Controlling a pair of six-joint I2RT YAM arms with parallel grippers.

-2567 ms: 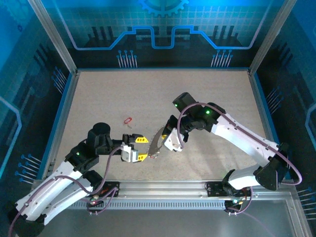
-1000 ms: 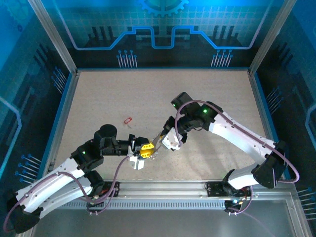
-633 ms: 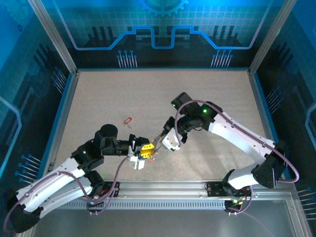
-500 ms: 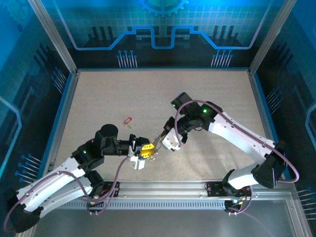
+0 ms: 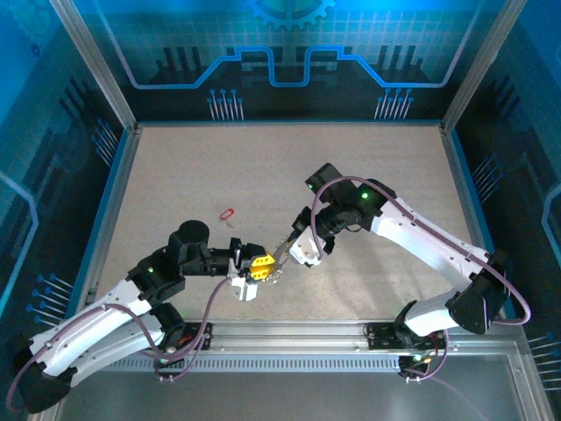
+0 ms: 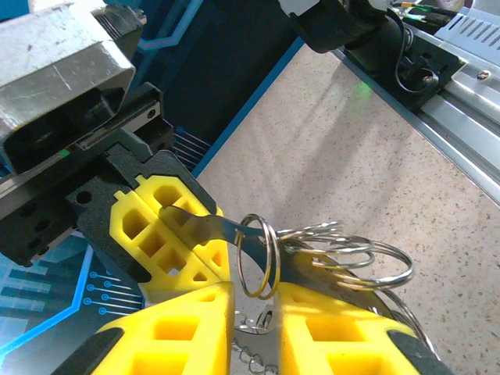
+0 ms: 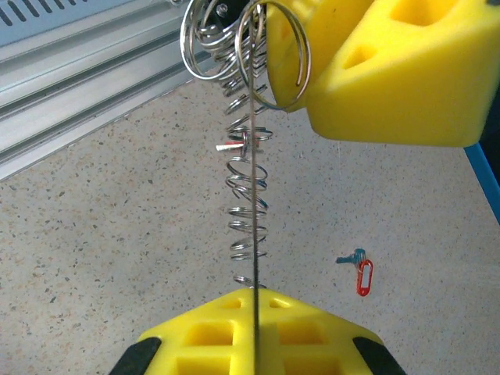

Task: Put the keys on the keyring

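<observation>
The largest thing is the speckled beige tabletop (image 5: 368, 175), closed in by blue-lit walls. Over it two white-and-black robot arms reach toward each other, the left arm (image 5: 114, 307) from the near left and the right arm (image 5: 421, 237) from the near right, and their hands meet a little left of the middle, close to the near edge.

The left hand (image 6: 258, 293) has yellow block fingers (image 6: 191, 328) drawn near together. They are still a little open around one silvery split ring (image 6: 258, 258), which stands upright in the narrow gap between them.

The right hand (image 7: 254, 312) has its yellow fingers (image 7: 312, 336) pressed together on a thin metal strip. This strip belongs to the keyring (image 7: 254, 180), a thin silvery-grey metal loop that carries a bunch of split rings and a fine chain of small links. The keyring is in the air, stretched between the two hands above the tabletop. The bunch of rings is at the left hand's end, and the chain runs along the strip.

One small key with a red head (image 7: 361, 275) lies flat on the tabletop, well apart from both hands, beyond the left hand.
</observation>
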